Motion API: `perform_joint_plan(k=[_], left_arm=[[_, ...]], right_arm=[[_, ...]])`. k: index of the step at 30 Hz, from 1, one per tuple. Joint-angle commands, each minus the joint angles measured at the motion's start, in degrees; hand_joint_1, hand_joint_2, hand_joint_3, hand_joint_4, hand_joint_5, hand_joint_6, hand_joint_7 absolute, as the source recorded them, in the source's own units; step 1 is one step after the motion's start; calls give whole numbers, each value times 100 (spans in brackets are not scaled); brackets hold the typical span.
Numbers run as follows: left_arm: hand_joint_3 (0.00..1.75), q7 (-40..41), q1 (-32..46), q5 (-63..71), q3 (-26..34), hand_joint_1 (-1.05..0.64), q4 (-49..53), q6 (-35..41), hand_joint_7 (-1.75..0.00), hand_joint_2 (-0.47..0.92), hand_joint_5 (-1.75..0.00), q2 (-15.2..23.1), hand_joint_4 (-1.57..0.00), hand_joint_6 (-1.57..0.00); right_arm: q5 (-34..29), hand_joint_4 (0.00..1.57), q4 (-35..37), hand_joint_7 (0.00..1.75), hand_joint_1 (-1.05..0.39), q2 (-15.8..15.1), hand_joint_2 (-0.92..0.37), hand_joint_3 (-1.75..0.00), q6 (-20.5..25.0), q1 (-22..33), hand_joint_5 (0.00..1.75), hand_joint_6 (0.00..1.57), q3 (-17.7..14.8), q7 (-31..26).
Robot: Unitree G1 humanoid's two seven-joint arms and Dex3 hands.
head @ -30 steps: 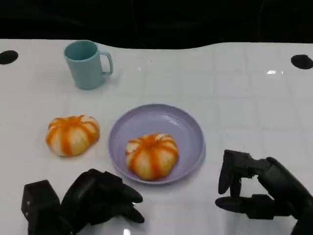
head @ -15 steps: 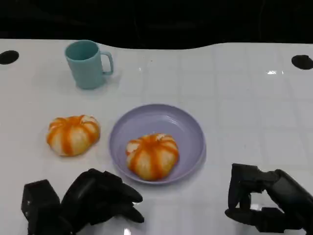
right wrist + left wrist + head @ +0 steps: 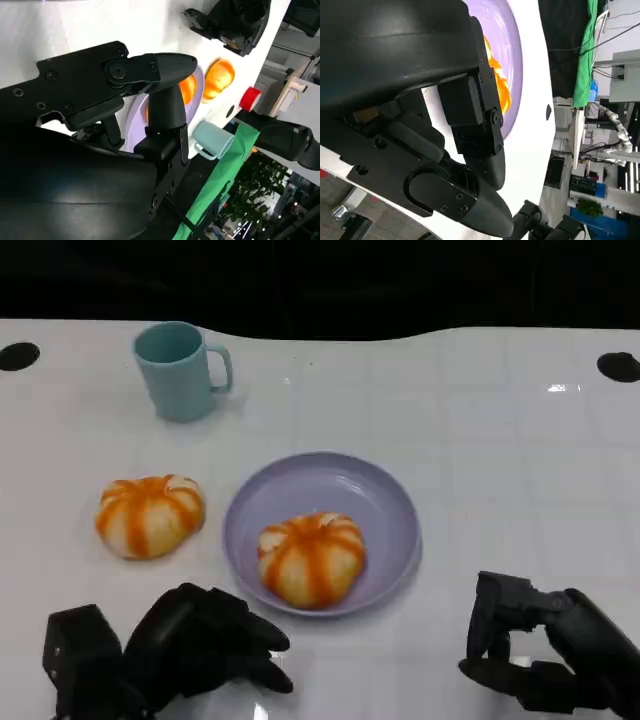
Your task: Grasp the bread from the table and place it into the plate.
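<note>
Two round buns striped orange and white are in the head view. One bread (image 3: 150, 515) lies on the white table left of the lilac plate (image 3: 345, 485). The other bread (image 3: 311, 558) sits inside the plate, toward its near edge. My left hand (image 3: 205, 640) rests near the front edge, below the gap between the loose bun and the plate, fingers curled in with nothing in them. My right hand (image 3: 535, 650) lies at the lower right, clear of the plate, thumb and fingers closed and holding nothing. The right wrist view shows the plate (image 3: 136, 120), both buns (image 3: 220, 75) and my left hand (image 3: 235, 22).
A teal mug (image 3: 180, 370) stands at the back left, its handle pointing right. Black round marks (image 3: 618, 366) sit at the table's far corners. Beyond the table's far edge everything is dark.
My right hand has drawn back from the plate toward the front right edge, most of it in the first half second. The left hand, buns, plate and mug have stayed put.
</note>
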Motion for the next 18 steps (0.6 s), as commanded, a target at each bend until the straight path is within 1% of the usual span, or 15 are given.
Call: perform_joint_plan(k=[1,9,14,18], left_arm=[[0,-45,-79,-43,53,-105,113,-120,0,81,-21,115,-155,-154],[0,-67,-138,-31,65,-105,240,-165,0,81,-21,153,-155,-153],[0,-100,-147,-93,94,-105,211,-33,0,80,-21,143,-156,-154],[0,-115,-153,-77,107,-105,218,-68,0,80,-21,133,-156,-154]], right_arm=[[-63,80,130,175,-46,2,-92,-32,-90,-49,175,61,-70,-135],[-95,82,320,175,-45,61,-92,-29,-267,-125,175,63,-64,-233],[-82,80,354,175,-45,73,-92,-28,-243,-159,175,62,-63,-236],[-53,80,370,175,-44,85,-92,-28,-227,-176,175,62,-71,-226]])
